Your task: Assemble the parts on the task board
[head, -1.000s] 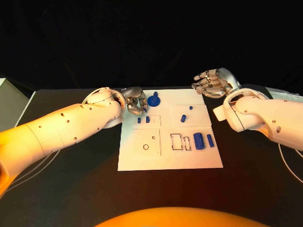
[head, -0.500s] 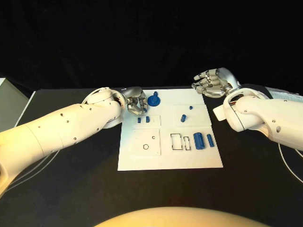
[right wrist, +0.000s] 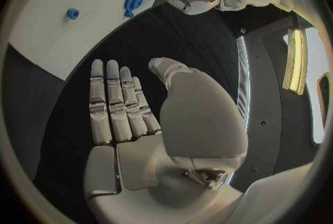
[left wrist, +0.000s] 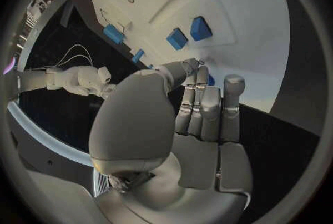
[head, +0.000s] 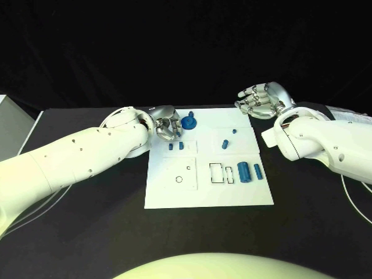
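A: Fingers first. How does the left hand (head: 166, 124) stand?

B: Curled over the far-left corner of the task board (head: 210, 197), fingertips close to the round blue part (head: 189, 123) lying at about three o'clock from it. From the left wrist view the fingers (left wrist: 208, 107) are drawn together; whether they pinch anything I cannot tell, the tips hide it.

A: And the right hand (head: 263, 100)?

B: Flat and spread, holding nothing, just off the board's far-right corner over black table (head: 85, 232). The round part lies at roughly nine o'clock from it, well apart, so the left hand is the nearer.

A: The rest of the board?

B: Two small blue pieces (head: 176, 147) at six o'clock from the left hand, a slanted peg (head: 225, 144) mid-board, and a block with a slim bar (head: 250, 172) standing lengthwise near the right edge. Outlined recesses (head: 220, 174) beside them look unfilled, so I judge assembly barely begun
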Controlling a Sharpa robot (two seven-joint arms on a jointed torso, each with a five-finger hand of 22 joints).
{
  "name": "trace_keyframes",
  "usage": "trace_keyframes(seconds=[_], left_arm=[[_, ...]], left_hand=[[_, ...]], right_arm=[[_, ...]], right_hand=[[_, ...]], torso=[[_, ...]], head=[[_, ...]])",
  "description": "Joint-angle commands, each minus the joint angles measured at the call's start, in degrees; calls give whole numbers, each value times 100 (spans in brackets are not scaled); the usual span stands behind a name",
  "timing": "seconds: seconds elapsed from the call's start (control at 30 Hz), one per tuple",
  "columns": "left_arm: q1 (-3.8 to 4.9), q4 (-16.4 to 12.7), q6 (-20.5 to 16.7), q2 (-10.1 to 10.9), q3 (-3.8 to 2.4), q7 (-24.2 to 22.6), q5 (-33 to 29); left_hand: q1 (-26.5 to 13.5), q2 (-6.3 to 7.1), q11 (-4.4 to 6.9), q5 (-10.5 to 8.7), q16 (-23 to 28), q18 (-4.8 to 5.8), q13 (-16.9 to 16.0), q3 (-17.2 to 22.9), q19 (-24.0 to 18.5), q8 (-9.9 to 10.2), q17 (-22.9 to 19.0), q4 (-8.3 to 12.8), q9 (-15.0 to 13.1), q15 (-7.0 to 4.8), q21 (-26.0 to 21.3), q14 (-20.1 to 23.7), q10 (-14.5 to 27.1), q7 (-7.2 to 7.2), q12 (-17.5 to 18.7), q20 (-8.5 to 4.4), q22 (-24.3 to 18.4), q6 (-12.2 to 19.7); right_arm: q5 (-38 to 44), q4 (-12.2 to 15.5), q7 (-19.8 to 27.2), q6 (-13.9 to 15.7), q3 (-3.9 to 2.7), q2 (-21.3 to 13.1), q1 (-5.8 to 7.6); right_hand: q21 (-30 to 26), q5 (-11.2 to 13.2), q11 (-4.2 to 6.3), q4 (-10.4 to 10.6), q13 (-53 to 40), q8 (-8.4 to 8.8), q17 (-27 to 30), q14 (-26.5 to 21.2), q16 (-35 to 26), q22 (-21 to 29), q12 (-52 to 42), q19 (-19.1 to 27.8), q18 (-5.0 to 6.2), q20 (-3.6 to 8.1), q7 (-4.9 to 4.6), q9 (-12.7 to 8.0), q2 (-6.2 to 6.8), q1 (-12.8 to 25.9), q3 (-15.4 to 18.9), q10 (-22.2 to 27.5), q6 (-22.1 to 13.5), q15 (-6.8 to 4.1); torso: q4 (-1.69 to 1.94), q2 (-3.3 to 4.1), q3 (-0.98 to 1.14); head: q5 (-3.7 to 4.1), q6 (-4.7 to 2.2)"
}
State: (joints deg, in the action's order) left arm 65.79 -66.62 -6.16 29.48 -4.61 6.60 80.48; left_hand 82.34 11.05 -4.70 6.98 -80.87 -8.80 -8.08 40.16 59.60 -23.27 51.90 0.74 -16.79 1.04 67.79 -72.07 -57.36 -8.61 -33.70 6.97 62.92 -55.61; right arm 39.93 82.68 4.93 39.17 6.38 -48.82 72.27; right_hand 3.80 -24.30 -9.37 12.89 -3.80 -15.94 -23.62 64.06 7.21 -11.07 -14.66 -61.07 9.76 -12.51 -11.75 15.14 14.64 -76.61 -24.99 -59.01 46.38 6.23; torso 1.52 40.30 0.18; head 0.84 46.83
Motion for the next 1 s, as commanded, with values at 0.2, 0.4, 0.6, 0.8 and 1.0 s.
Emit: trace_keyframes(seconds=[0.2,0.4,0.6,0.8,1.0], left_arm=[[0,-31,-130,22,-30,-4,-9],[1,13,-52,7,-33,30,10],[2,68,3,-28,-33,43,21],[1,129,64,-76,-32,59,39],[1,183,112,-105,-30,72,57]], left_hand=[[4,-45,-12,39,-24,33,-10,-3,48,7,4,35,-8,3,46,-21,-46,-4,-7,-10,15,-40],[5,-46,-12,39,-23,32,-11,-3,46,9,-6,39,-10,2,46,-18,-49,-4,-5,-11,13,-43],[1,-41,-13,37,-20,29,-11,-8,36,14,-21,42,-10,2,39,-13,-50,-5,-2,-11,4,-44],[-2,-39,-14,37,-26,33,-11,-10,47,19,2,44,-11,3,48,-25,-50,-5,2,-11,14,-44],[-1,-38,-14,37,-24,31,-10,-11,42,22,-8,48,-11,3,44,-21,-50,-5,5,-11,9,-44]], right_arm=[[30,8,75,-60,-1,-3,-3],[30,8,73,-60,-1,-3,-3],[30,9,72,-60,-1,1,-3],[30,10,72,-62,-1,4,-3],[30,17,74,-61,-2,-5,-3]], right_hand=[[12,-28,-14,-20,10,-19,5,36,-30,5,-19,18,78,-14,-172,-5,-13,12,-25,7,-35,21],[12,-28,-14,-20,10,-19,5,36,-30,5,-19,18,78,-14,-172,-5,-13,12,-25,7,-35,21],[12,-28,-14,-20,10,-19,5,36,-30,5,-19,18,78,-14,-172,-5,-13,12,-25,7,-35,21],[12,-28,-14,-20,10,-19,5,36,-30,5,-19,18,78,-14,-172,-5,-13,12,-25,7,-35,21],[12,-28,-14,-20,10,-19,5,36,-30,5,-19,18,78,-14,-172,-5,-13,12,-25,7,-35,21]], torso=[[1,-3,3],[3,-6,2],[-2,-9,3],[-8,-6,6],[-3,-7,3]], head=[[-3,17],[-13,31],[-18,33],[-27,32],[-27,39]])
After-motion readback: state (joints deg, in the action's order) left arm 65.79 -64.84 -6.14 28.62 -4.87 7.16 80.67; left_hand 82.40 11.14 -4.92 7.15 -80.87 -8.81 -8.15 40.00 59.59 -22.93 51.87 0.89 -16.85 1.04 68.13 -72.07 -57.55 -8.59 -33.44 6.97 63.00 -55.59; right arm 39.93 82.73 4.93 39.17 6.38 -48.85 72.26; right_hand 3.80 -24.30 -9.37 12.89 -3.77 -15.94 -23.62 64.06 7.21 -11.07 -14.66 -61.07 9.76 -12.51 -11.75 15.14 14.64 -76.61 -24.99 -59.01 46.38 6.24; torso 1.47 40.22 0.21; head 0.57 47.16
